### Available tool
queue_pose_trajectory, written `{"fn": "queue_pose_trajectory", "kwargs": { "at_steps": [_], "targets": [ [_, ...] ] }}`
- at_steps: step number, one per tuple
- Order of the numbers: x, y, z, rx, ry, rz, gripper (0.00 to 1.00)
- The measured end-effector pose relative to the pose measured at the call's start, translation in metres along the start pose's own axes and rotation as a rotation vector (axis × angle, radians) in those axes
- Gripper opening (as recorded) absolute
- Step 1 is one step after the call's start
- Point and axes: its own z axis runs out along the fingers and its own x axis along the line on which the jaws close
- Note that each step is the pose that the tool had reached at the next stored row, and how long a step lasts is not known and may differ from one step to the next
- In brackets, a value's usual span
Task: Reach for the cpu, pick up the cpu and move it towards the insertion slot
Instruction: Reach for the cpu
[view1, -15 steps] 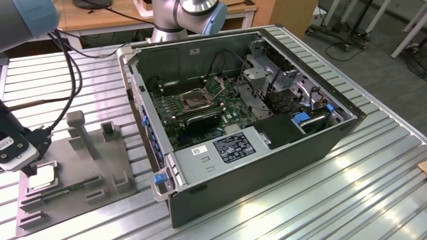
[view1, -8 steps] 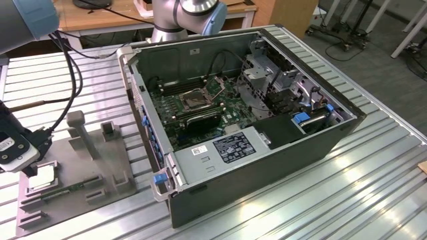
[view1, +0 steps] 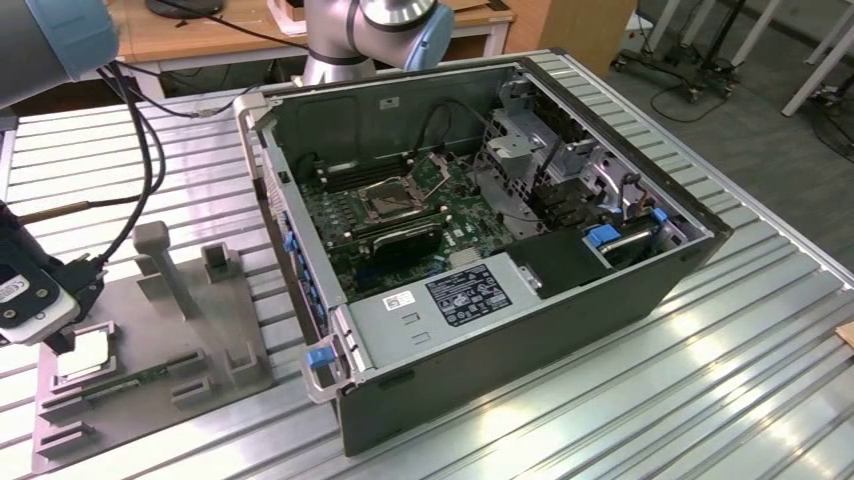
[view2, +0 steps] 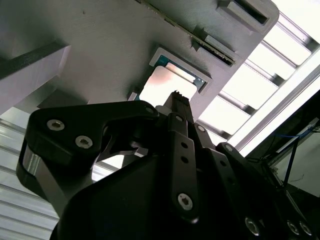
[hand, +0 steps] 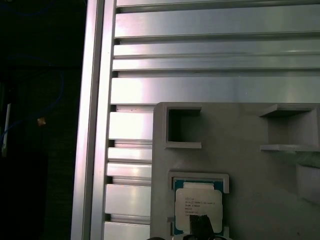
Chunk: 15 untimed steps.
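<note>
Gripper (view1: 59, 343): hangs over grey fixture plate (view1: 134, 322); the jaws are closed. Cpu (view1: 88, 350): flat in its plate recess just below the jaws, apparently untouched. Insertion slot (view1: 396, 200): well apart from the jaws, inside open computer case (view1: 534, 330), toward the exterior view's right.

Print lines on the small, shiny silver square cpu (hand: 197, 202) and the black rectangular label (view1: 467, 293) are illegible.

Black tool (view2: 172, 101) close over the cpu (view2: 161, 84), cpu lying in grey fixture plate (view2: 100, 45) recess, slatted table (view2: 260, 75) beyond
</note>
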Motion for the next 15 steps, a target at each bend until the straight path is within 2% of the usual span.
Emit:
{"fn": "queue_pose_trajectory", "kwargs": {
  "at_steps": [1,2,3,5,6,8,9,11,14,15],
  "targets": [
    [0.0,0.0,0.0,0.0,0.0,0.0,0.11],
    [0.0,0.0,0.0001,-0.0001,0.0,0.0,0.17],
    [0.0,0.0,0.0,0.0,0.0,0.0,0.17],
    [0.0,0.0,0.0001,0.0,0.0,0.0,0.29],
    [0.0,0.0,0.0001,0.0,0.0,0.0,0.29],
    [0.0,0.0,0.0001,0.0,0.0,0.0,0.41],
    [0.0,0.0,0.0001,0.0,0.0,0.0,0.41],
    [0.0,0.0,0.0001,0.0,0.0,0.0,0.53],
    [0.0,0.0,0.0002,0.0,0.0,0.0,0.58],
    [0.0,0.0,0.0002,-0.0001,-0.0001,0.0,0.65]
  ]
}}
